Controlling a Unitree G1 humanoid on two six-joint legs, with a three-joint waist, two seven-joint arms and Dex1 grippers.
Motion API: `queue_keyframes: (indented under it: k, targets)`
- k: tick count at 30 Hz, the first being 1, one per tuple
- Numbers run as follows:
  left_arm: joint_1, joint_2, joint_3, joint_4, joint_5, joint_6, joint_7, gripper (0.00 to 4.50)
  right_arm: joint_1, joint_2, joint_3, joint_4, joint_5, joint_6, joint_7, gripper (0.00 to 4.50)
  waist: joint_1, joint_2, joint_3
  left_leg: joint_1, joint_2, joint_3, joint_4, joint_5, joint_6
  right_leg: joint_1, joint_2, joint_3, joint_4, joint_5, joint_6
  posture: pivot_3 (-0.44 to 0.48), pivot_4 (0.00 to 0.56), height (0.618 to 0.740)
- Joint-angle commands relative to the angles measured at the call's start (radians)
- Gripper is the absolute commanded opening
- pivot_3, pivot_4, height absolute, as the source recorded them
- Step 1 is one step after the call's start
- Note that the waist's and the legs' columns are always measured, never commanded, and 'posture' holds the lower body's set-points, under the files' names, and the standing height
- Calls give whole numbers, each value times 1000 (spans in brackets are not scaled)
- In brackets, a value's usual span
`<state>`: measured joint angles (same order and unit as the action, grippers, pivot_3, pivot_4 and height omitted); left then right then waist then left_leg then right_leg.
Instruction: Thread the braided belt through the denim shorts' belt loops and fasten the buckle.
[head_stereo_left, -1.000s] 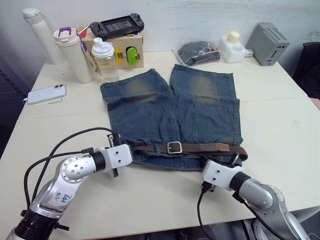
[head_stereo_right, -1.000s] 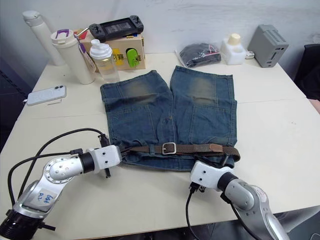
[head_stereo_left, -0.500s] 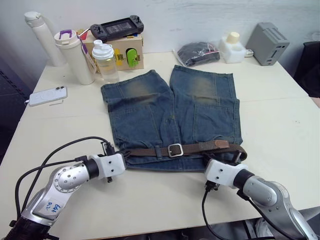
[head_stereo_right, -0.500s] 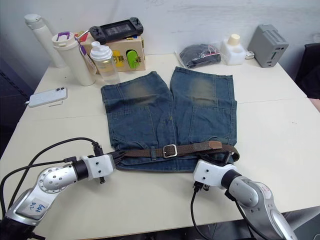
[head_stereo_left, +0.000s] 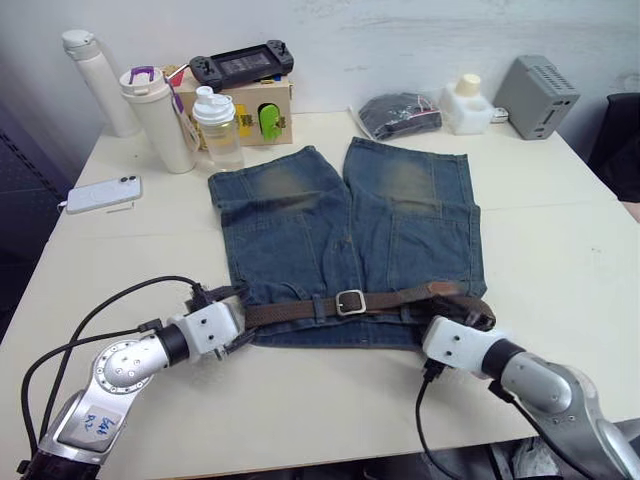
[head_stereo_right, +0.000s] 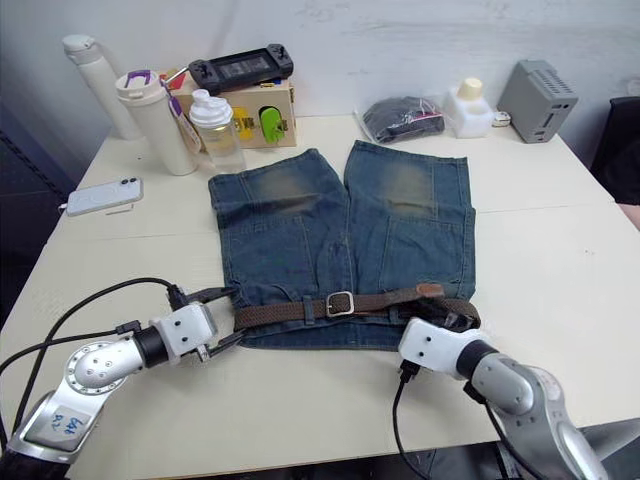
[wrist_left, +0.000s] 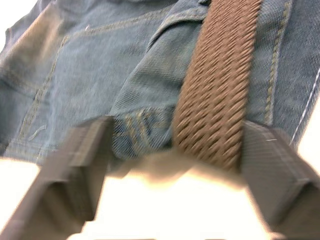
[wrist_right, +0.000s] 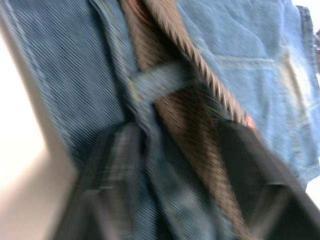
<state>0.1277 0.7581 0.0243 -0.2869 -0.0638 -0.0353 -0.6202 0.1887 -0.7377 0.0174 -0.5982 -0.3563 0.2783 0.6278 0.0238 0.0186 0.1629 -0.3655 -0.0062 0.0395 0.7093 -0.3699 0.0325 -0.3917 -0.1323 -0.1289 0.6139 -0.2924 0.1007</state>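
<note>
On the desk (head_stereo_left: 120, 240), far left: one white phone (head_stereo_left: 100, 193), two tall white bottles (head_stereo_left: 88, 68), one clear shaker bottle (head_stereo_left: 219, 128), one cardboard box (head_stereo_left: 240, 105) topped by one black handheld console (head_stereo_left: 243, 65). Toward the near left edge: left hand (head_stereo_left: 232, 313), two black fingers spread wide, pointed at the left end of the waistband. From the left wrist: same hand (wrist_left: 175, 165), fingers (wrist_left: 82, 160) well apart, braided belt (wrist_left: 217, 100) running between them close against one finger, a fold of denim beside it; actual contact with the strap hard to judge. Unseen from the head cameras: the weave of the strap and the waistband seam under it.

At centre: one pair of denim shorts (head_stereo_left: 345, 235) lying flat, legs pointing away, waistband nearest. Across the waistband: one braided belt (head_stereo_left: 300, 310), one silver buckle (head_stereo_left: 349, 301) near the middle, tan tip (head_stereo_left: 445, 290) resting toward the right. Along the waistband: belt loops (head_stereo_left: 317, 306), count unclear from above; from the right wrist, one loop (wrist_right: 160, 77) crossing the strap.

Further right: right hand (head_stereo_right: 455, 318) at the belt's right end, fingers (wrist_right: 107, 170) set apart on either side of denim and strap, gap moderate. At the back right: one dark bagged bundle (head_stereo_left: 398, 110), one small white jug (head_stereo_left: 467, 102), one grey box (head_stereo_left: 535, 98).
</note>
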Motion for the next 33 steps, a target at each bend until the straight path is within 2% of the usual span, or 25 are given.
queue_keyframes:
  k: [1, 4, 8, 16, 20, 23, 25, 28, 33]
  targets:
    - [85, 17, 30, -29, -134, 43, -127, 4494, 24, -33, -61, 78, 24, -5, 23, 4445, 0, 0, 0, 0, 0, 0, 0, 0, 0, 0, 0, 0, -1, 0, 0, 0, 150, 690]
    - [127, 25, 76, -78, -237, 109, -185, 4494, 33, -60, -95, 105, 39, -27, 28, 4445, 6, -3, 2, -1, 0, -1, 0, 0, 0, 0, 0, -1, -2, 0, 0, 0, 150, 690]
    - [153, 17, 132, -104, -301, 163, -208, 4494, 60, -96, -150, 125, 94, -60, 63, 4445, 15, -4, 2, -3, 0, -2, 5, -1, 2, 1, -1, -1, -2, 0, 0, 0, 150, 690]
    - [108, 14, 215, -158, -399, 276, -211, 4494, 136, -136, -372, -2, 398, -27, 270, 4445, 24, -1, 6, -4, 0, -2, 5, -2, 3, 0, -1, -1, -1, 0, 0, 0, 150, 690]
    - [73, 9, 230, -165, -420, 308, -203, 4494, 134, -147, -512, -8, 582, 120, 359, 4445, 23, 0, 9, -4, 0, -2, 5, -2, 3, 0, -1, -1, -2, 0, 0, 0, 150, 690]
    - [56, 29, 251, -160, -426, 312, -224, 4494, 45, -162, -610, 24, 746, 257, 372, 4445, 23, 1, 13, -4, 0, -2, 5, -2, 3, 0, -1, -1, -2, 0, 0, 0, 150, 690]
    - [31, 32, 280, -201, -496, 366, -223, 4494, -61, -169, -637, 82, 816, 319, 341, 4445, 16, 1, 17, -4, 0, -2, 5, -2, 3, 0, -1, 0, -1, 0, 0, 0, 150, 690]
    - [-31, 20, 307, -263, -584, 453, -169, 4494, -170, -169, -630, 159, 838, 360, 287, 4445, 13, 0, 19, -5, 0, -2, 5, -2, 3, 0, -2, 0, -1, 0, 0, 0, 150, 690]
    - [-85, -6, 301, -299, -603, 508, -97, 4494, -185, -161, -583, 178, 819, 346, 259, 4445, 15, 2, 21, -6, 0, -2, 3, -2, 3, 0, 0, -1, -2, 1, 0, 0, 150, 690]
